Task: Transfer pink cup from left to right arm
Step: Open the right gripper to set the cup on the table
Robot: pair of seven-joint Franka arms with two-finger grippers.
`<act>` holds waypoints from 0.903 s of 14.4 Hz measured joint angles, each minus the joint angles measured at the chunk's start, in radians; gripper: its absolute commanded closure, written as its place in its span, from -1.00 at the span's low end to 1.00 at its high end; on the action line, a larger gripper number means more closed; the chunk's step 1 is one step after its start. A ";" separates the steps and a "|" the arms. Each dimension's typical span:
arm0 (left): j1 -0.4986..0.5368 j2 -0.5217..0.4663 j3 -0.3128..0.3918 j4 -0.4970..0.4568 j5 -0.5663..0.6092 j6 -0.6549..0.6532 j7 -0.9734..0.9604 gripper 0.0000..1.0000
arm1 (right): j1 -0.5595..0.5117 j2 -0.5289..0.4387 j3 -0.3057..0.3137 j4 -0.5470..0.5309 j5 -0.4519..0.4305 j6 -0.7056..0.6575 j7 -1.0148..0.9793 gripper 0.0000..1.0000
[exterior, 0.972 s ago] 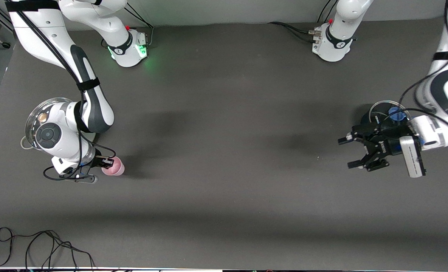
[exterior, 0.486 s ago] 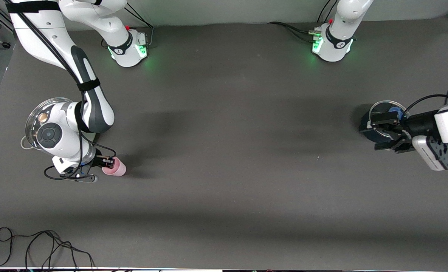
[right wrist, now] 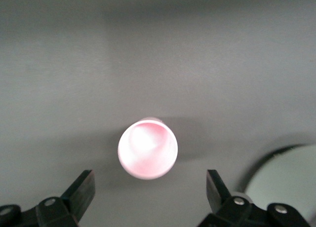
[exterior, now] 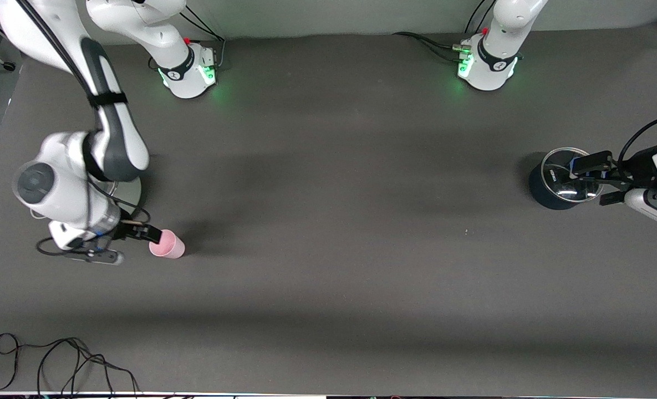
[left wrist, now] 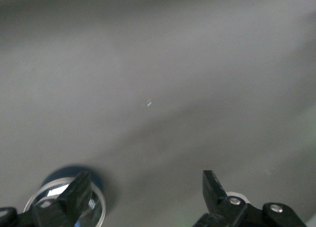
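The pink cup (exterior: 167, 245) stands upright on the table at the right arm's end, held by nothing. My right gripper (exterior: 141, 235) is open just beside and above it. In the right wrist view the cup's mouth (right wrist: 147, 149) shows ahead of the spread fingers, and the gripper (right wrist: 148, 188) is not touching it. My left gripper (exterior: 597, 182) is open and empty over a dark pot at the left arm's end. In the left wrist view the gripper (left wrist: 145, 188) has only bare table between its fingers.
A dark pot with a glass lid (exterior: 561, 183) stands at the left arm's end and also shows in the left wrist view (left wrist: 59, 200). A pale pot with a glass lid (right wrist: 286, 182) stands beside the cup, under the right arm. Black cables (exterior: 56, 360) lie at the table's near edge.
The right gripper has let go of the cup and drawn back, and the cup now stands free. The left arm has swung back toward its end, over the dark pot.
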 measured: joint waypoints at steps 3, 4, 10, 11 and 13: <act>-0.002 -0.040 -0.001 0.004 0.097 -0.045 -0.095 -1.00 | 0.000 -0.086 -0.015 0.070 -0.001 -0.161 0.000 -0.99; -0.002 -0.062 0.000 0.005 0.107 -0.049 -0.118 -1.00 | 0.000 -0.104 -0.021 0.099 -0.001 -0.214 0.000 -0.99; -0.006 -0.172 0.000 -0.056 0.121 -0.033 -0.188 -1.00 | 0.000 -0.151 -0.027 0.388 -0.075 -0.631 0.000 -0.99; -0.006 -0.181 0.001 -0.070 0.121 -0.020 -0.191 -1.00 | 0.000 -0.153 -0.027 0.426 -0.078 -0.680 0.000 -0.99; -0.005 -0.188 0.007 -0.096 0.121 0.009 -0.191 -1.00 | 0.000 -0.153 -0.027 0.466 -0.078 -0.732 0.000 -0.99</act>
